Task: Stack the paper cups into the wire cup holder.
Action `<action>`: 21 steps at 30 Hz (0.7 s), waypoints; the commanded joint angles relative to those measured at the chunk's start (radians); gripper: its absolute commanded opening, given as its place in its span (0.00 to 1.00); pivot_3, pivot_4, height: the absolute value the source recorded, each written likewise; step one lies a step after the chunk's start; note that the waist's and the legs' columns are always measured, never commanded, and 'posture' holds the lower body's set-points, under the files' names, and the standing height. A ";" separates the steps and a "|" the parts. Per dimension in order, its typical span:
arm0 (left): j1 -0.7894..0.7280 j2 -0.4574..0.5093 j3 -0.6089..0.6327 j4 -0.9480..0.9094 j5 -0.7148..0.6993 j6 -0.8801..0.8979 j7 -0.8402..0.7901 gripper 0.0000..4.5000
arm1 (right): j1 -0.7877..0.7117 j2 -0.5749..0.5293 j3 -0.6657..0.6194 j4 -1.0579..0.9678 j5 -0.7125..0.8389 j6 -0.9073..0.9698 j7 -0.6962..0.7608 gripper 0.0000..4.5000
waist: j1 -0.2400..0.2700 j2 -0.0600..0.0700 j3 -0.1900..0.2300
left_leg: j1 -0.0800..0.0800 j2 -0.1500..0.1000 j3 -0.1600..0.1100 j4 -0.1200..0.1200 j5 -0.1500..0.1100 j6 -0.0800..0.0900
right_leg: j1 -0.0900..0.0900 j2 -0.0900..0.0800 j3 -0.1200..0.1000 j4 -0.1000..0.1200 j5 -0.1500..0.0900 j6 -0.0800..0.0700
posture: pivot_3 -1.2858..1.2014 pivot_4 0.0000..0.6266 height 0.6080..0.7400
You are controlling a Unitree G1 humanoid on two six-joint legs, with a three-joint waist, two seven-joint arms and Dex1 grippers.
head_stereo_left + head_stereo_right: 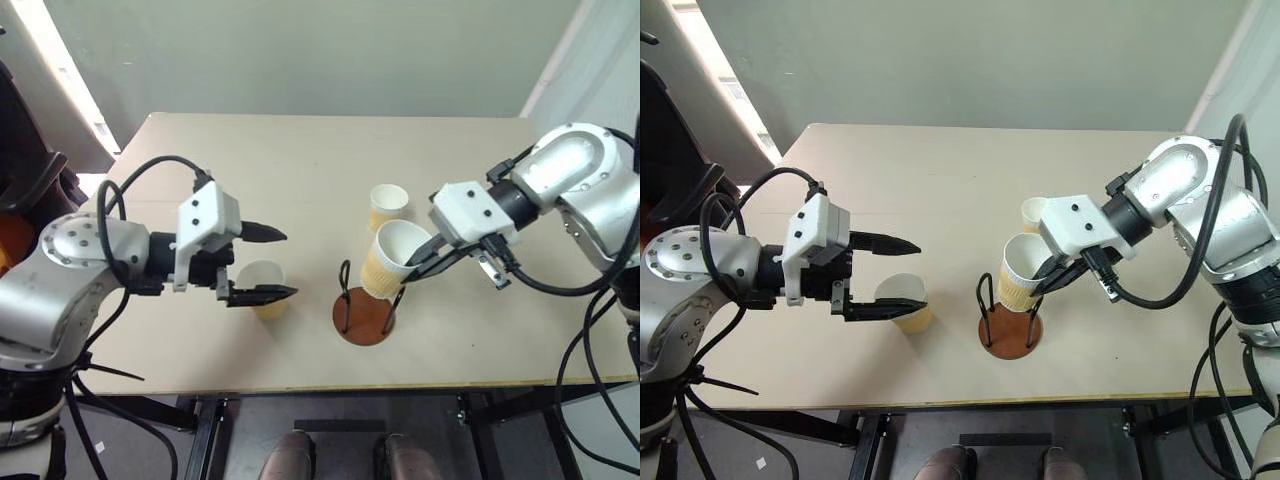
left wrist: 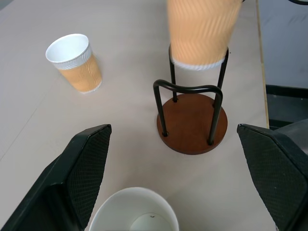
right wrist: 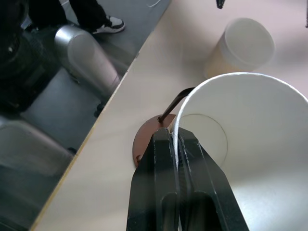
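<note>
Sitting nearest the front edge of the pale desk (image 1: 300, 160) is the wire cup holder (image 1: 364, 315), a reddish-brown disc with two thin black loops standing up from it, and it is holding nothing yet. Just to its left a paper cup (image 1: 262, 290) is standing upright, and the left pincer (image 1: 895, 278) is hovering above it with its two fingers spread wide, gripping nothing. Directly above the holder, the right pincer (image 1: 418, 262) is pinching the rim of a second cup (image 1: 388, 258) tight between its fingers, one inside the wall and one outside, and is holding the cup tilted, its bottom hanging close over the loops. Doing this step well likely means righting the cup so its base is pointing straight down, centring it between the two loops, then lowering it before letting go; a tilted cup could catch on a wire. Farther back, a third cup (image 1: 387, 206) is waiting upright.
</note>
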State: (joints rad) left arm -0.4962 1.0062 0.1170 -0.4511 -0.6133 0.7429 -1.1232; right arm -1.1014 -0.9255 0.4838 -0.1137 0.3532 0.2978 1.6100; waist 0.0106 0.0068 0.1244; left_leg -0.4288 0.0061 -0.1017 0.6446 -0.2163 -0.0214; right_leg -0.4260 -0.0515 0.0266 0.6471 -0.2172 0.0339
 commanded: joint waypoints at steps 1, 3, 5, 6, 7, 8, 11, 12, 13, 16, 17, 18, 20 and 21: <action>0.001 0.019 0.035 -0.023 -0.017 0.000 0.014 1.00 | -0.017 -0.001 0.021 0.008 -0.042 -0.056 0.004 0.04 | 0.000 0.000 0.000 | 0.000 0.000 0.000 0.000 0.000 0.000 | 0.000 0.000 0.000 0.000 0.000 0.000 | 0.52 0.24 1.00; 0.002 0.021 0.037 -0.024 -0.020 0.002 0.019 1.00 | -0.023 -0.015 0.049 0.005 -0.032 -0.070 0.004 0.13 | 0.001 0.000 0.000 | 0.000 0.000 0.000 0.000 0.000 0.000 | 0.000 0.000 0.000 0.001 0.000 0.000 | 0.52 0.24 1.00; 0.003 0.025 0.038 -0.025 -0.023 0.002 0.026 1.00 | -0.028 -0.016 0.060 0.008 -0.030 -0.081 0.004 0.27 | 0.000 0.000 0.000 | 0.000 0.000 0.000 0.000 0.000 0.000 | 0.000 0.000 0.000 0.001 0.000 0.000 | 0.52 0.24 1.00; 0.004 0.026 0.038 -0.026 -0.025 0.003 0.030 1.00 | -0.030 -0.014 0.061 0.010 -0.029 -0.083 0.004 0.35 | 0.000 0.000 0.000 | 0.000 0.000 0.000 0.000 0.000 0.000 | 0.000 0.000 0.000 0.001 0.000 0.000 | 0.52 0.24 1.00; 0.005 0.027 0.038 -0.026 -0.025 0.003 0.034 1.00 | -0.032 -0.012 0.062 0.012 -0.028 -0.085 0.004 0.42 | 0.000 0.000 0.000 | 0.000 0.000 0.000 0.000 0.000 0.000 | 0.000 0.000 0.000 0.000 0.000 0.000 | 0.52 0.24 1.00; 0.000 0.021 0.035 -0.021 -0.017 -0.001 0.048 1.00 | -0.035 -0.009 0.063 0.017 -0.031 -0.088 0.004 0.50 | 0.000 0.000 0.000 | 0.000 0.000 0.000 0.000 0.000 0.000 | 0.000 0.000 0.000 0.000 0.000 0.000 | 0.52 0.24 1.00; -0.092 -0.038 -0.028 0.062 0.086 -0.018 0.178 1.00 | -0.060 0.048 0.025 0.110 -0.095 -0.102 -0.003 0.72 | 0.001 0.000 0.000 | 0.000 0.000 0.000 0.000 0.000 -0.001 | 0.000 0.000 0.000 0.001 0.000 0.000 | 0.52 0.24 1.00; -0.121 -0.057 -0.052 0.090 0.115 -0.010 0.215 1.00 | -0.076 0.076 0.013 0.167 -0.125 -0.118 -0.031 0.81 | 0.001 0.000 0.000 | 0.001 0.000 0.000 0.000 0.000 -0.001 | 0.001 0.000 0.000 0.001 0.001 -0.001 | 0.52 0.24 1.00; -0.143 -0.074 -0.077 0.114 0.149 -0.015 0.241 1.00 | -0.103 0.114 0.005 0.247 -0.164 -0.127 -0.084 0.88 | 0.000 0.000 0.000 | 0.001 0.001 0.000 0.000 0.001 -0.001 | 0.001 0.000 0.000 0.001 0.002 -0.002 | 0.52 0.24 1.00; -0.188 -0.118 -0.133 0.164 0.210 -0.020 0.288 1.00 | -0.177 0.209 -0.013 0.480 -0.261 -0.174 -0.210 0.96 | -0.001 0.000 0.000 | 0.003 0.001 0.000 0.001 0.002 -0.001 | 0.001 0.000 0.001 0.001 0.004 -0.006 | 0.52 0.24 1.00; -0.199 -0.134 -0.147 0.175 0.221 -0.017 0.299 1.00 | -0.204 0.238 -0.015 0.567 -0.292 -0.199 -0.248 0.96 | 0.000 0.000 0.000 | 0.003 0.000 0.000 0.001 0.002 -0.001 | 0.000 0.000 0.001 0.001 0.005 -0.007 | 0.52 0.24 1.00; -0.210 -0.154 -0.164 0.185 0.233 -0.015 0.310 1.00 | -0.234 0.267 -0.014 0.665 -0.325 -0.225 -0.287 0.96 | 0.000 0.000 0.000 | 0.003 0.000 0.000 0.001 0.002 -0.001 | 0.000 0.000 0.001 0.001 0.005 -0.007 | 0.52 0.24 1.00; -0.225 -0.183 -0.196 0.200 0.260 -0.016 0.322 1.00 | -0.281 0.314 -0.009 0.835 -0.377 -0.277 -0.331 0.96 | 0.001 0.000 0.000 | 0.001 0.000 0.000 0.000 0.002 -0.001 | -0.001 -0.001 0.001 0.001 0.005 -0.008 | 0.52 0.24 1.00; -0.231 -0.199 -0.207 0.206 0.268 -0.014 0.328 1.00 | -0.302 0.336 -0.007 0.914 -0.400 -0.298 -0.353 0.96 | 0.001 0.000 0.000 | 0.000 0.001 0.000 0.000 0.002 -0.001 | -0.003 0.000 0.000 0.001 0.005 -0.008 | 0.52 0.24 1.00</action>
State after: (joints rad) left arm -0.6960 0.8138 -0.0926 -0.2431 -0.3662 0.7402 -0.8122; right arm -1.3694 -0.6010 0.5113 0.7088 -0.0064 0.0418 1.2986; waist 0.0120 0.0068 0.1246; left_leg -0.4292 0.0067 -0.1021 0.6444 -0.2149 -0.0233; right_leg -0.4295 -0.0520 0.0269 0.6478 -0.2120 0.0263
